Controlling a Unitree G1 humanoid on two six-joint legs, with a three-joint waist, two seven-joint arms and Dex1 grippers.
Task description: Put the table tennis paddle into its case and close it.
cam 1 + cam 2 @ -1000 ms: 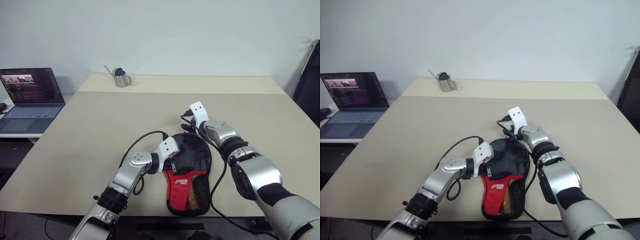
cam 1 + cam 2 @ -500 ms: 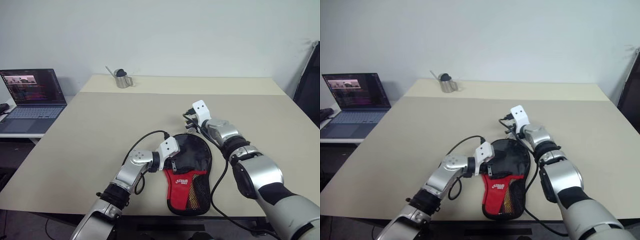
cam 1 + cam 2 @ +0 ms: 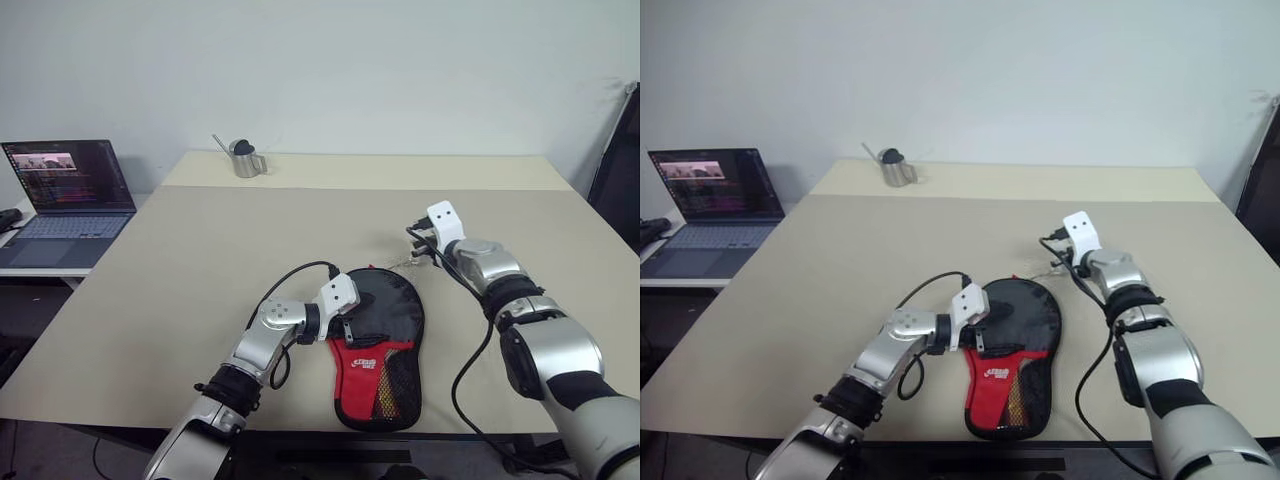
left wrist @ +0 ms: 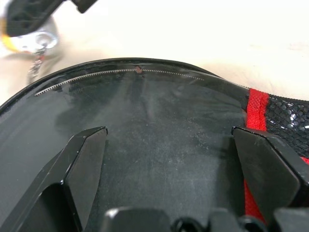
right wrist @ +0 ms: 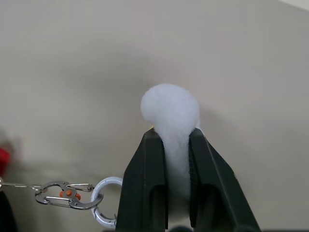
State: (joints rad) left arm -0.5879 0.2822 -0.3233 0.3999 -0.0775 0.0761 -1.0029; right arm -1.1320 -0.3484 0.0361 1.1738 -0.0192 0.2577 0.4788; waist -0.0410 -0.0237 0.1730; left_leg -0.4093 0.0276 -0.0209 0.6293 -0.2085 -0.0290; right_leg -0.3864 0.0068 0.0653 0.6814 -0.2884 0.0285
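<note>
**Zipped pouch, fluffy pull pinched**

Paddle-shaped fabric case (image 3: 378, 340), glossy black round part, red lower part with mesh pocket, flat on the smooth beige table (image 3: 200, 260) at lower centre. Zip teeth curving along its black edging. Left gripper (image 4: 169, 159) fingers spread wide over the black part, gripping nothing. Right gripper (image 5: 171, 140) fingers pinched on a soft white pom-pom (image 5: 170, 108), with metal carabiner clips (image 5: 67, 187) trailing beside. Paddle itself not discernible.
</note>
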